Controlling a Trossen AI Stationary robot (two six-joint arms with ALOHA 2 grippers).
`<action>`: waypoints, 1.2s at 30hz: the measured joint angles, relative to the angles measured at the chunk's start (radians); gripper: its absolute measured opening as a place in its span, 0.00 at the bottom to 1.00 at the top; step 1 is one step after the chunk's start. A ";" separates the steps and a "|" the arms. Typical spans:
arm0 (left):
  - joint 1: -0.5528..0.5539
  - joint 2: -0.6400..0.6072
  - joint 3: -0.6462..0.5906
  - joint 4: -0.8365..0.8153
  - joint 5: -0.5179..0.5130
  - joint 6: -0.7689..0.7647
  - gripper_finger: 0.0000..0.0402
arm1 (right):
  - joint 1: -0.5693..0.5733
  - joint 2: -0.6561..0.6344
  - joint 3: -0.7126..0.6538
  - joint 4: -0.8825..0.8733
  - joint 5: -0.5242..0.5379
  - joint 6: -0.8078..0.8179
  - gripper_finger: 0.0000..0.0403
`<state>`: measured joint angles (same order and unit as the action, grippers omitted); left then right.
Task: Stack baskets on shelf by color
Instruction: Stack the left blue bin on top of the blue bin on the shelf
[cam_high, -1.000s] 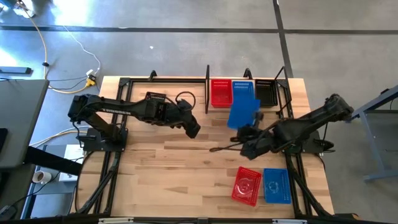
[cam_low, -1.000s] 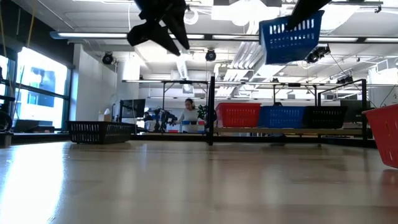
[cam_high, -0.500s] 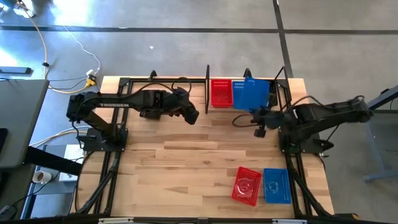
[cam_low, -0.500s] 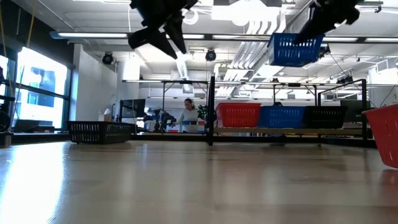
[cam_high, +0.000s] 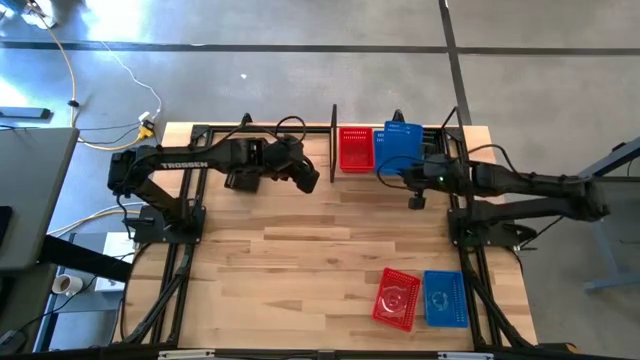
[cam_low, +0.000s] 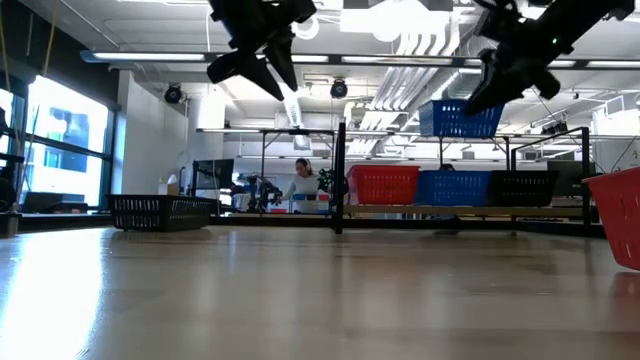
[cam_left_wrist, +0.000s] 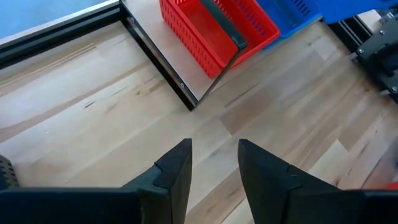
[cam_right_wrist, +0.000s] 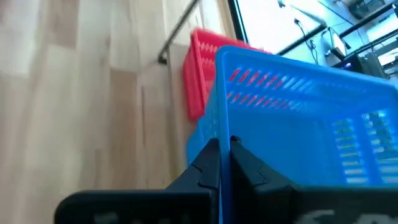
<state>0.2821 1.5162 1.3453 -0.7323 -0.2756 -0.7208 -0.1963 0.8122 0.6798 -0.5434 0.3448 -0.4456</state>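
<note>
My right gripper (cam_high: 411, 173) is shut on a blue basket (cam_high: 401, 143) and holds it in the air over the shelf (cam_high: 334, 140) at the table's far edge. In the low view this basket (cam_low: 460, 118) hangs above the blue basket (cam_low: 452, 187) in the shelf's middle place. A red basket (cam_low: 383, 185) sits to its left and a black basket (cam_low: 522, 187) to its right, all on the shelf's base. My left gripper (cam_left_wrist: 214, 168) is open and raised over the table, left of the shelf. My right gripper pinches one wall of the blue basket (cam_right_wrist: 222, 127) between its two fingers, coming at a slant from the table's right side. The basket is lifted clear and sits about level, above the blue basket in the shelf.
A red basket (cam_high: 397, 298) and a blue basket (cam_high: 445, 298) lie side by side on the table near its near right corner. Another black basket (cam_low: 163, 212) rests on the table far left in the low view. Bare wood spans the table's middle.
My right gripper has carried the blue basket toward the far edge and lowered it from the open table to above the shelf. The basket, tilted before, now sits about level. My left gripper has drifted slightly toward the far edge and stays open.
</note>
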 joint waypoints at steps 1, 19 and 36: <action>0.002 0.000 0.000 0.000 0.000 0.000 0.30 | -0.020 0.002 -0.006 0.006 -0.011 -0.011 0.00; 0.019 0.000 0.000 0.000 0.003 0.000 0.30 | -0.265 0.131 -0.010 0.052 -0.272 -0.233 0.00; 0.019 0.000 0.000 0.000 0.002 0.000 0.30 | -0.304 0.229 -0.010 0.100 -0.295 -0.232 0.00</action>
<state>0.3012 1.5166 1.3449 -0.7322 -0.2741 -0.7206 -0.5003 1.0416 0.6701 -0.4435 0.0494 -0.6775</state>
